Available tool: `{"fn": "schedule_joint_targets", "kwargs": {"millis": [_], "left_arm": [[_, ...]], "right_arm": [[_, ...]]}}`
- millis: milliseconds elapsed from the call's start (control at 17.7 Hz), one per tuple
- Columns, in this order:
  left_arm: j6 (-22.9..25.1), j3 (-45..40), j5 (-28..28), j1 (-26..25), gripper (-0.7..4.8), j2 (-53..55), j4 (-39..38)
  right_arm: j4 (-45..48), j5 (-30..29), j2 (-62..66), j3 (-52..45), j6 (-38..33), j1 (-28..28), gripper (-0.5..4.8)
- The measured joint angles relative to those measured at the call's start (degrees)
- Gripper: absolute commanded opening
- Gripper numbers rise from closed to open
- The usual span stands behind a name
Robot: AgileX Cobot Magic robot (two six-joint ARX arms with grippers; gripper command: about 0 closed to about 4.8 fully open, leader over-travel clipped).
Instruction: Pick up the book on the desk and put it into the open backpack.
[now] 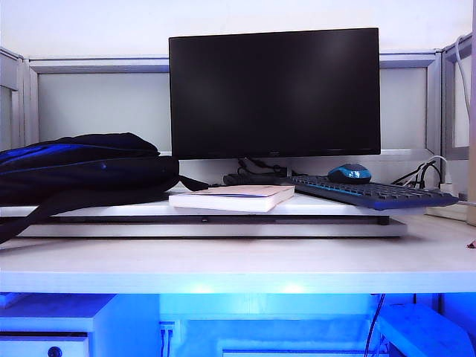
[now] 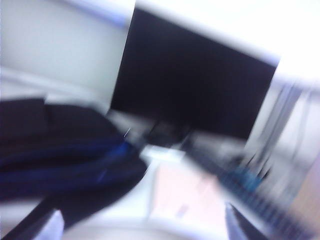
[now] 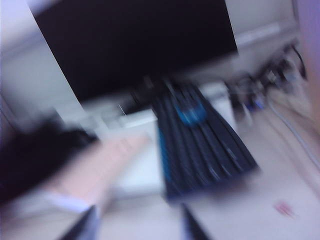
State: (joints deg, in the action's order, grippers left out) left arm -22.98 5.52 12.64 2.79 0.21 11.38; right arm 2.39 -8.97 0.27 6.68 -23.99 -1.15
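Observation:
The book (image 1: 232, 197), thin with a pale cream-pink cover, lies flat on the desk's white riser board (image 1: 335, 207), just right of the black backpack (image 1: 82, 167) with blue trim. Neither arm shows in the exterior view. The blurred left wrist view has the book (image 2: 185, 195) and backpack (image 2: 60, 155) well ahead of my left gripper (image 2: 142, 227), whose fingers stand wide apart with nothing between them. In the blurred right wrist view my right gripper (image 3: 140, 227) is open and holds nothing. It is short of the book (image 3: 100, 165) and the backpack (image 3: 30, 160).
A black monitor (image 1: 275, 93) stands behind the book. A dark keyboard (image 1: 372, 193) with a blue mouse (image 1: 349, 174) on it lies to the book's right. Cables run at the far right. The bare white desk (image 1: 223, 260) stretches in front of the riser.

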Motion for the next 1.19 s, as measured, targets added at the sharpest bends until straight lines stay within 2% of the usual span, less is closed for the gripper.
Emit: {"fn": "schedule_joint_targets", "kwargs": {"millis": [113,226,283,339,396,509,679,792,905,962,1075,1188], "left_arm": [[-5.4,2.4,0.0,0.0,4.79,0.0,0.7],[-16.0,6.4,0.0,0.0,4.79,1.4,1.0],[-18.3,7.2,0.0,0.0,4.79,2.1,1.1],[-23.7,9.1,0.0,0.0,4.79,4.0,1.0],[-27.6,11.5,0.0,0.0,4.79,6.5,1.2],[-31.3,15.4,0.0,0.0,4.79,11.0,3.4],[-35.1,20.7,0.9,0.0,4.79,18.3,8.0],[-38.9,23.5,4.9,0.0,4.79,25.2,10.1],[-44.6,23.5,10.2,0.0,4.79,32.7,13.1],[-46.9,23.6,12.1,0.0,4.79,36.8,15.5],[-50.4,23.5,14.3,0.0,4.79,46.0,19.4],[-52.9,23.5,15.0,0.0,4.79,52.7,22.5]], "right_arm": [[0.7,-0.2,0.0,2.1,-5.9,0.0,2.81],[1.4,-2.2,0.2,4.4,-16.3,0.0,2.86],[1.6,-3.2,0.6,4.9,-19.4,0.0,3.16],[1.8,-5.1,2.1,6.0,-24.7,0.0,3.46],[2.9,-7.8,4.3,6.9,-29.9,0.0,3.48],[5.5,-10.9,7.9,8.5,-35.6,0.0,3.49],[12.7,-13.4,15.5,12.9,-40.2,0.0,3.52],[15.7,-15.6,21.6,16.7,-41.0,0.0,3.79],[17.9,-19.3,29.2,20.4,-41.7,0.0,3.84],[19.6,-21.6,33.7,21.9,-42.0,-0.1,4.04],[23.6,-23.8,42.5,23.7,-43.2,-1.7,4.4],[29.7,-24.2,51.0,23.6,-46.9,-5.3,4.42]]}}
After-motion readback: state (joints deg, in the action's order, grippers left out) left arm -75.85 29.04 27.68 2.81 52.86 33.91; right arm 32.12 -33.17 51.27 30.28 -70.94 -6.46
